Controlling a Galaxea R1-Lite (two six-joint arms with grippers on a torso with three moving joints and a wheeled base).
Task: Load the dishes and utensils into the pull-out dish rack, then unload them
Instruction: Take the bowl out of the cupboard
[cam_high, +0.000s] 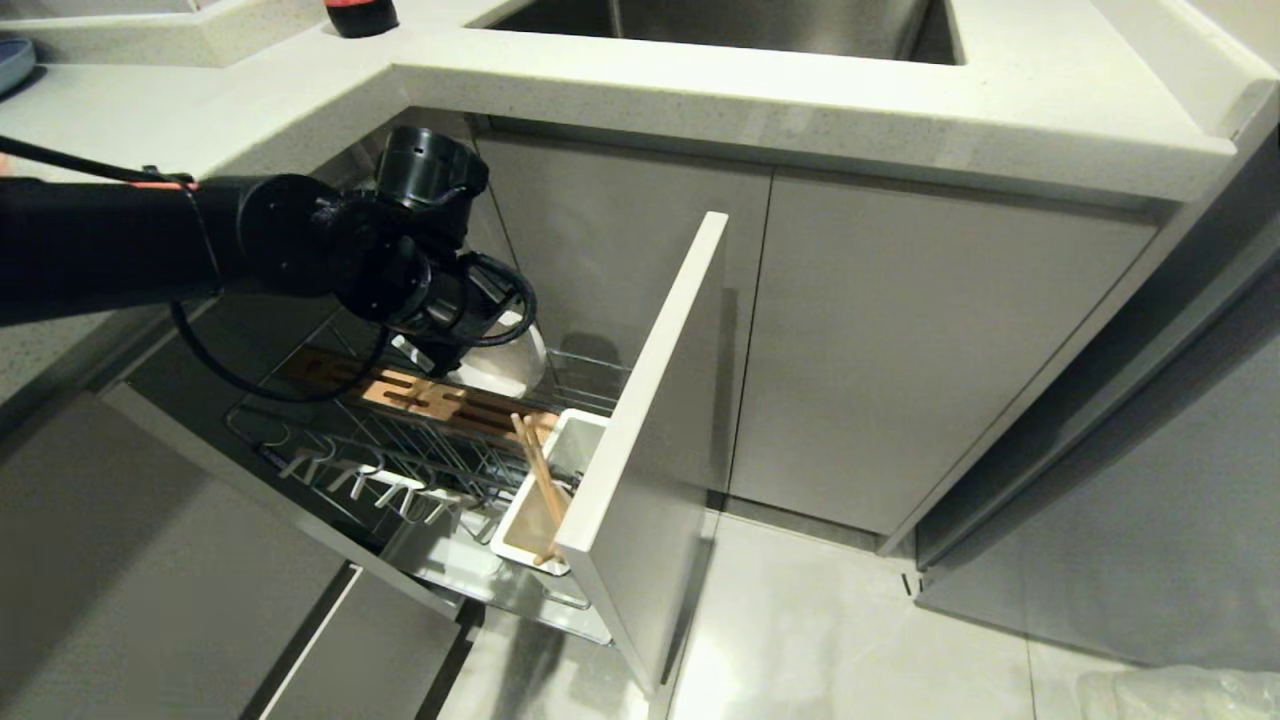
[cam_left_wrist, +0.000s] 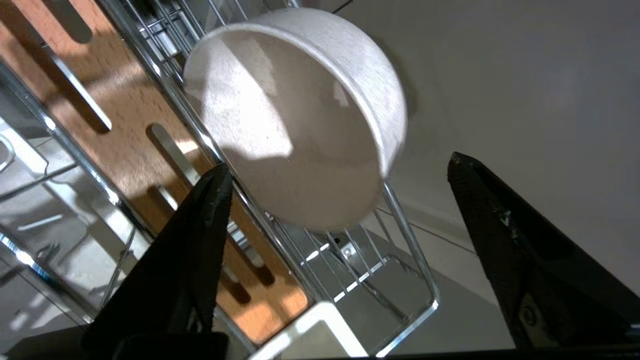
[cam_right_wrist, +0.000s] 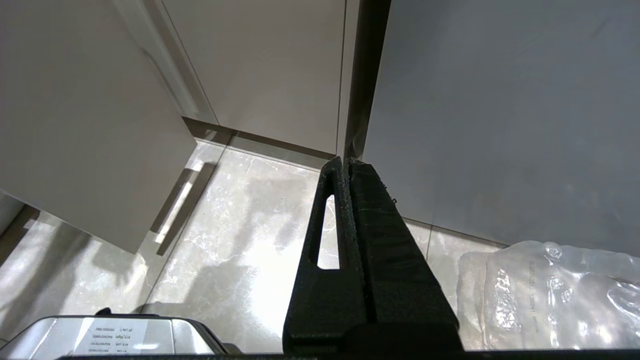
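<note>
Resting tilted on rack wires, bowl (cam_left_wrist: 300, 125) (untouched) faces left end effector (cam_left_wrist: 340, 167).

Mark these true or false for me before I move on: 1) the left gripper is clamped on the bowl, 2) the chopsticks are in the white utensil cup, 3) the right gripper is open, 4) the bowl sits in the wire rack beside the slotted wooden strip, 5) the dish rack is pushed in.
1) False. The left gripper is open; the bowl sits clear of both fingers.
2) True. The chopsticks stand slanted in the white utensil cup.
3) False. The right gripper is shut, over the floor.
4) True. The bowl rests on its side in the dish rack, next to the slotted wooden strip.
5) False. It is pulled out.
</note>
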